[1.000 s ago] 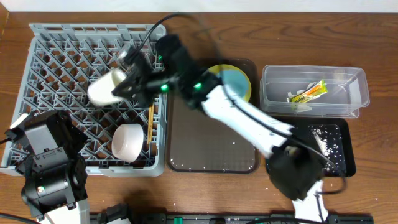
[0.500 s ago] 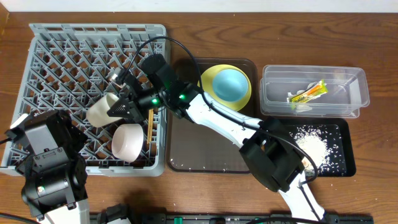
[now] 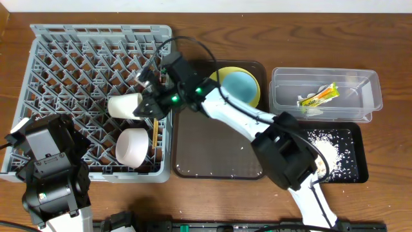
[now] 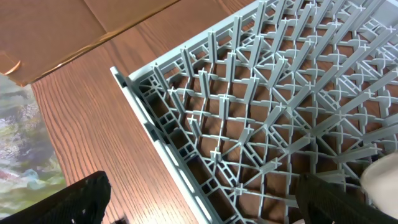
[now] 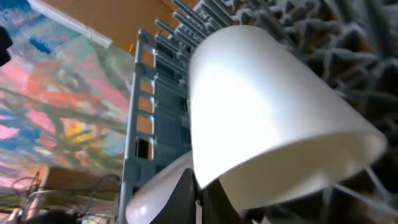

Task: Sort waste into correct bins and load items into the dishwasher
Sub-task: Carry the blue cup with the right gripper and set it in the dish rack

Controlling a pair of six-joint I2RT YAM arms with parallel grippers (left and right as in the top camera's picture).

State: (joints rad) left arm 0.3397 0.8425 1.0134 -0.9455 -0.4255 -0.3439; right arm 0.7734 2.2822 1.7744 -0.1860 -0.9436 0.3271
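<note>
My right gripper (image 3: 147,107) is shut on the rim of the small white cup (image 3: 124,105) and holds it on its side over the grey dish rack (image 3: 64,58). In the right wrist view the cup (image 5: 261,112) fills the frame, with the fingers (image 5: 200,194) pinching its rim. The white bowl (image 3: 133,145) and the chopsticks (image 3: 155,132) are in the rack. The light blue bowl (image 3: 239,87) sits on the yellow plate (image 3: 219,76). My left gripper (image 4: 205,208) is open and empty over the rack's corner (image 4: 261,112).
The dark brown serving tray (image 3: 219,154) lies right of the rack. The clear tub (image 3: 360,84) holds the green-and-yellow wrapper (image 3: 318,96) and the tissue (image 3: 313,111). The black tray (image 3: 357,164) holds rice grains (image 3: 328,151). My left arm (image 3: 48,167) is at the front left.
My right arm has shifted the cup a little to the right and up over the rack, and the cup has turned more onto its side. The left arm has not moved.
</note>
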